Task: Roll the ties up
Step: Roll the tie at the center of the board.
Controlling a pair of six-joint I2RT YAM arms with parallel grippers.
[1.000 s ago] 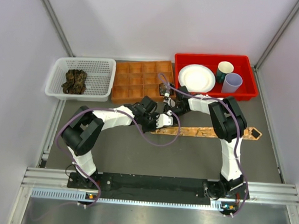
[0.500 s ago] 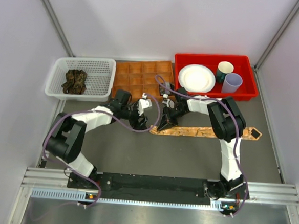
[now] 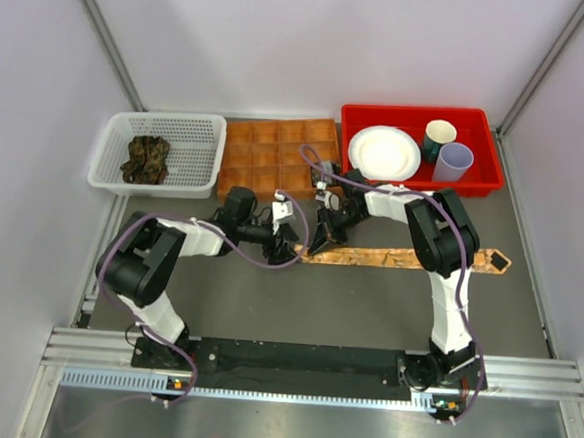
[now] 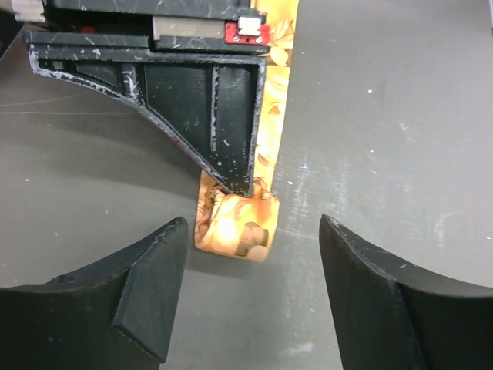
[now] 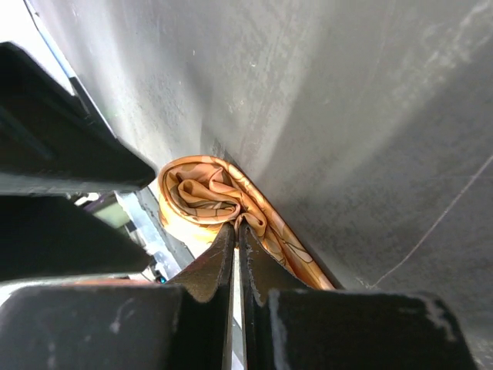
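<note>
Tan-orange tie (image 3: pixel 400 257) flat on the counter (image 3: pixel 366 304), its left end curled into a small roll.

I saw the tie stretched left to right across the middle of the counter, its pointed end at far right and the loose roll (image 4: pixel 235 227) at its left end. I had the right gripper (image 3: pixel 317 243) tipped down onto that roll, jaws closed together with the fabric pinched at their tips (image 5: pixel 235 231). My left gripper (image 3: pixel 288 241) sat just left of the roll, jaws wide apart and holding nothing, one finger (image 4: pixel 139 285) on either side of the roll without touching it. Farther off, the dark ties (image 3: pixel 146 159) lay bunched in the white basket (image 3: pixel 203 123) at far left. Beside it stood the compartment tray (image 3: pixel 266 157), then the red bin (image 3: pixel 419 116) with a plate (image 3: pixel 384 152) and two cups (image 3: pixel 439 137).
</note>
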